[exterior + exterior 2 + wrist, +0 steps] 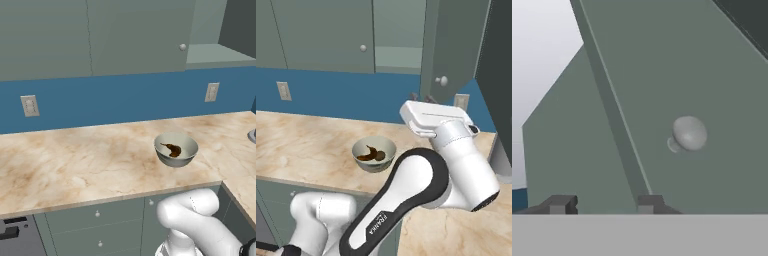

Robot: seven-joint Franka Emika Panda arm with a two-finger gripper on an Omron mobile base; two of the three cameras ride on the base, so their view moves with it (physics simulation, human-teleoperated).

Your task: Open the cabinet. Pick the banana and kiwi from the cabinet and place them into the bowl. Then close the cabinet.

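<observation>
The bowl [176, 149] stands on the marble counter and also shows in the right base view [374, 154]. In it lies the brown-orange banana [370, 150], with a rounder brown lump that looks like the kiwi [379, 157] against it. The cabinet's left door [140, 35] is closed, its knob [182, 47] near the right edge. Its right door [451, 50] stands swung out, and the pale shelf [215, 52] shows behind it. My gripper [604, 205] is open, close to that door's face, just below and left of its round knob [688, 134]. The door's edge runs down between my fingertips [559, 204].
A white wall socket [212, 92] sits on the blue backsplash right of the bowl, another socket [29, 105] far left. Drawer fronts [95, 215] run under the counter's front edge. My own arm [456, 155] fills the space over the counter's right end.
</observation>
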